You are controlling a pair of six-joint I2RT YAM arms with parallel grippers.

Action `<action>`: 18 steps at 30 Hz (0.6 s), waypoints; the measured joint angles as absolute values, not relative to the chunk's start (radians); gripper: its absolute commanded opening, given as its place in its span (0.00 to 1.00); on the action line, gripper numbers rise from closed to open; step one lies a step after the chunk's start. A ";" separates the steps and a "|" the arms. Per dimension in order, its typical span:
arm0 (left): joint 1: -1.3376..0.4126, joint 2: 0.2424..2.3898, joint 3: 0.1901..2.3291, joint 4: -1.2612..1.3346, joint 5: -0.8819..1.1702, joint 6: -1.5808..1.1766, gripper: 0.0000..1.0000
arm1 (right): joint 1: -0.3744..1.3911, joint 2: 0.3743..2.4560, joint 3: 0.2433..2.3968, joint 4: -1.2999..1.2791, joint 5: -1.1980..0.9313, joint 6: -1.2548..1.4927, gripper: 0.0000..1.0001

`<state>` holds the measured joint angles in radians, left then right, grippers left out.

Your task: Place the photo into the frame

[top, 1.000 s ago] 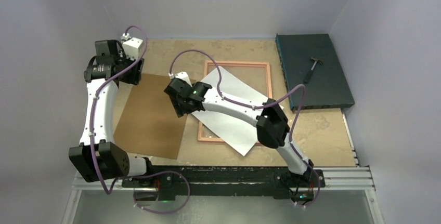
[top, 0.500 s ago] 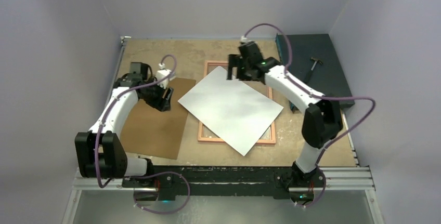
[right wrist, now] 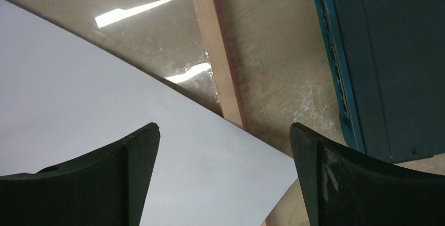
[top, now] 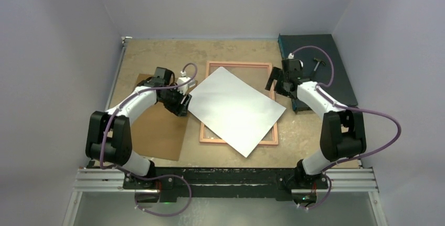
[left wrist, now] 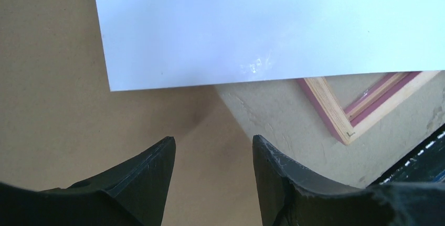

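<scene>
Photo and frame on the table, both arms positioned but gripping nothing. The frame [top: 239, 64] lies flat at mid-table with its wood-coloured back upward and pink showing only along the rail edges, presumably so that a print can be dropped in from behind against the clear pane [right wrist: 131, 32]. The photo [top: 233, 109] rests on top of it, white back up as that loading would require, but turned askew: its left corner overhangs onto the brown board [top: 152, 131], its right corner crosses the right rail, and its near corner passes over the near rail onto the table [top: 325, 131]. It is therefore on the frame, not in it. The left gripper [left wrist: 212, 144] hangs low just short of the left corner, jaws moderately apart and empty, with the board beneath them. The right gripper [right wrist: 224, 127] is poised above the point where the sheet's far-right edge crosses the right rail, jaws spread wide and likewise empty. Flanking the sheet at opposite sides in this way suggests a two-handed correction, namely turning the sheet square to the rails so that it can settle inside them. At far right a dark teal box [top: 315, 87] carries a small hammer [top: 316, 66], well apart from the work.
</scene>
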<state>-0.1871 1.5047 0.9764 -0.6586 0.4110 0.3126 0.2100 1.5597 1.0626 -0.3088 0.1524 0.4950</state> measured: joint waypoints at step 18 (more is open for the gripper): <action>-0.244 1.674 0.997 -0.502 0.249 0.279 0.53 | 0.123 1.534 0.803 -0.120 -0.034 0.524 0.95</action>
